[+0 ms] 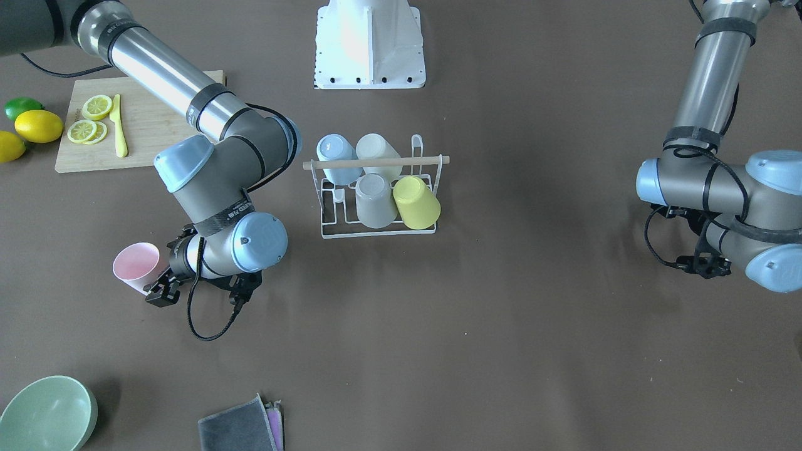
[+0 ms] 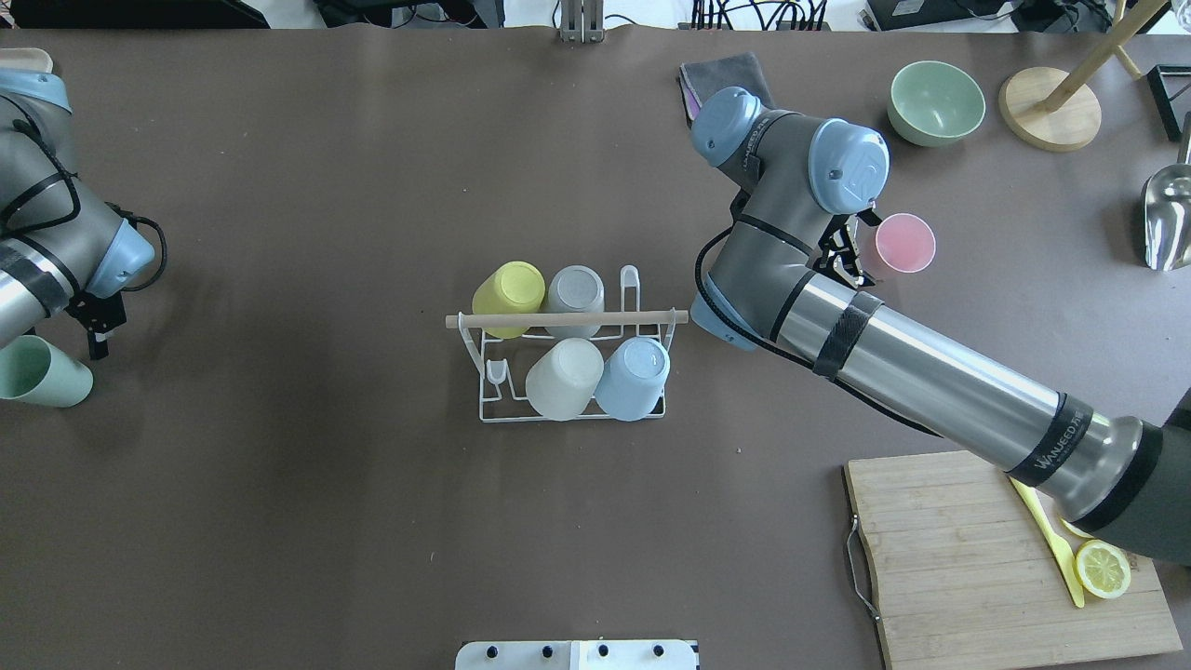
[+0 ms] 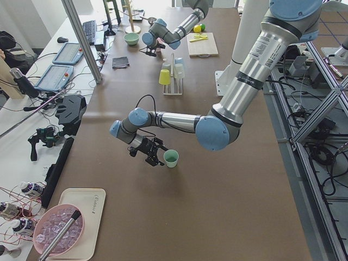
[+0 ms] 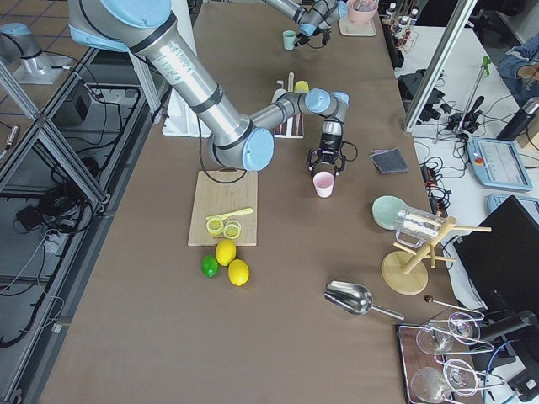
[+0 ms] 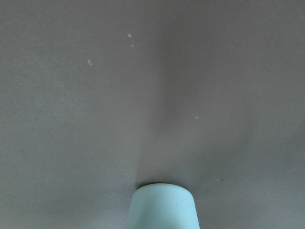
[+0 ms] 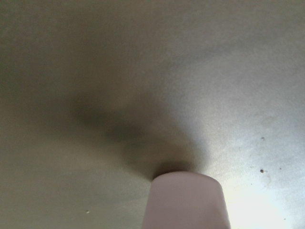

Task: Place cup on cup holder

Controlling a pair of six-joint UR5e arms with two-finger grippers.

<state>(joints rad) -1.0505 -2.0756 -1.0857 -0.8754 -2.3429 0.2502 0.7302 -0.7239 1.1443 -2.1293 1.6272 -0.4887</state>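
Reaching for a cup is the step we judge to be in hand. The right gripper (image 1: 156,289) sits tight against the pink cup (image 1: 135,266), which is mouth-up and well apart from the cup holder (image 2: 651,317) at the middle of the worktop (image 2: 326,521). Its jaws are apart, not clamped on the cup wall; the wrist view shows only the cup's side low in the frame. The left gripper (image 2: 98,337) hangs just beside a green cup (image 2: 39,374) out on the robot's left, and its jaws are apart too.

Next, we think, the pink cup has to be lifted, turned mouth-down and carried to a free prong, passing clear of the wooden rod.

We count six cups. Four are on the holder: yellow cup (image 2: 508,296), grey cup (image 2: 575,290), cream cup (image 2: 564,377) and blue cup (image 2: 633,377). Two are off it. Two bare prongs (image 2: 630,279) remain, with one holder and two grippers.
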